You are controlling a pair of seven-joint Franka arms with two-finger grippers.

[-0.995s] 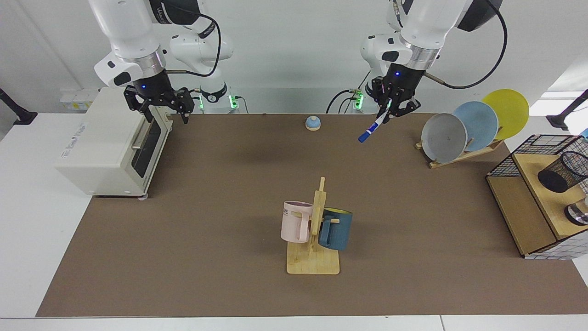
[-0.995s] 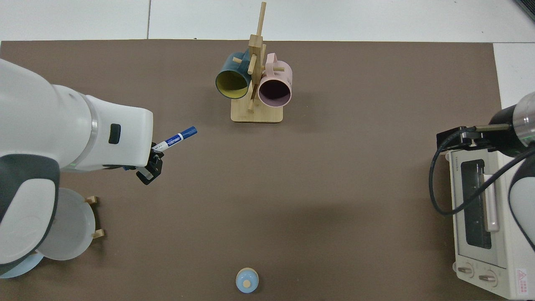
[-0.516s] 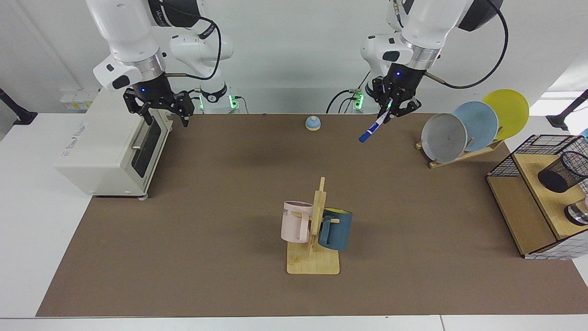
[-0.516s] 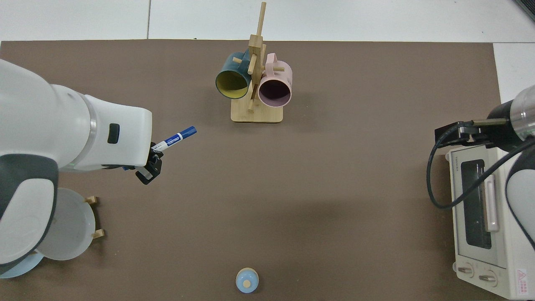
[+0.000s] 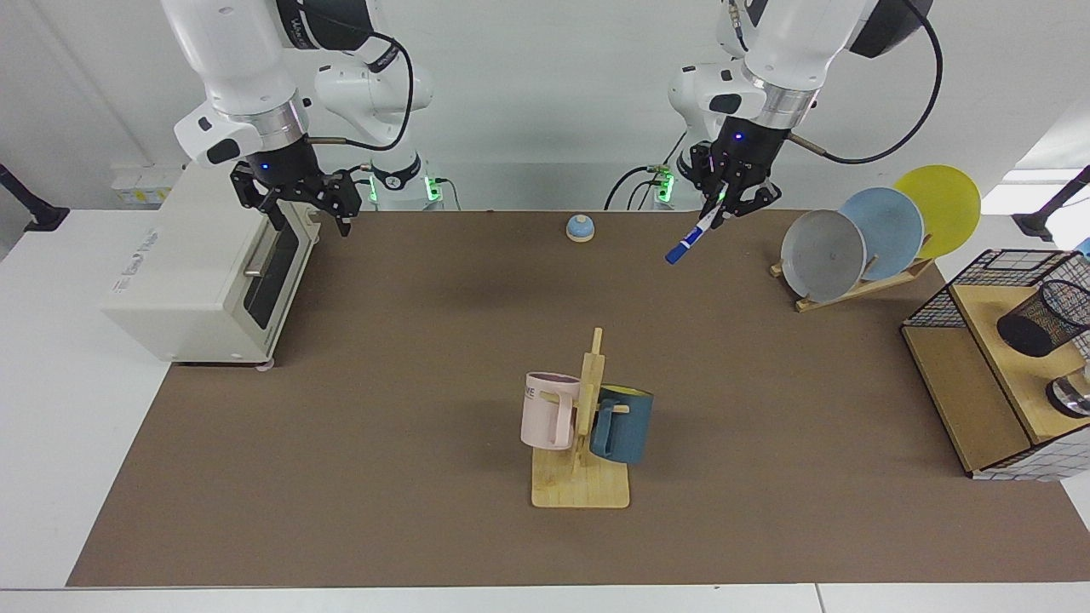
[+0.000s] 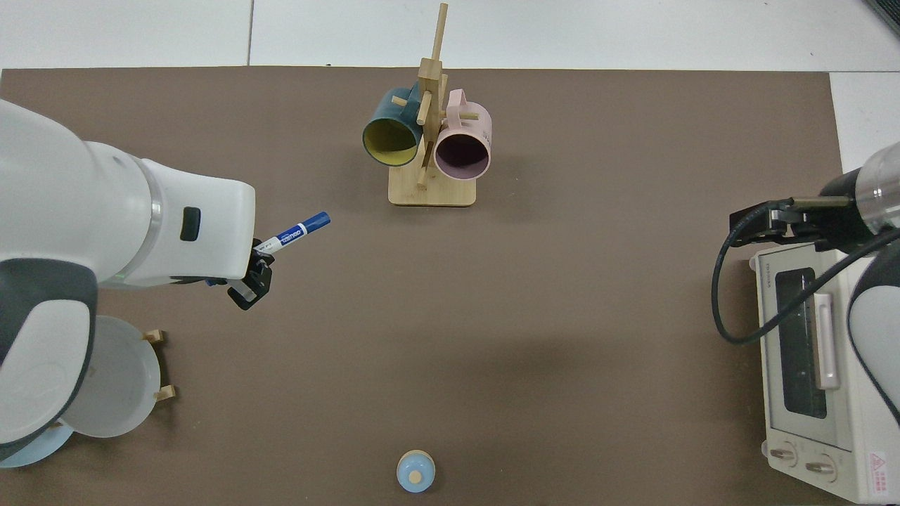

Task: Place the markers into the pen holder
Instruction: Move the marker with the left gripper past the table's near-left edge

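In the facing view, the right gripper (image 5: 302, 203) hangs above the front top edge of the white toaster oven (image 5: 200, 272), which stands at the table's far side. Its fingers are spread apart and hold nothing; this arm waits. At the back edge of the brown mat (image 5: 409, 366) sits a small blue bell (image 5: 580, 227). In the middle of the mat stands a wooden mug rack (image 5: 583, 451), with a pink mug (image 5: 549, 410) on one side and a dark blue mug (image 5: 623, 423) on the other. The left gripper (image 5: 724, 204) is raised above the mat, between the bell and the plate rack (image 5: 860, 285). It is closed on the marker (image 5: 691, 238), which points down at a slant with its blue cap lowest. The pen holder (image 5: 1041, 317) lies tilted inside the wire-mesh shelf box (image 5: 988, 366), well apart from the marker.
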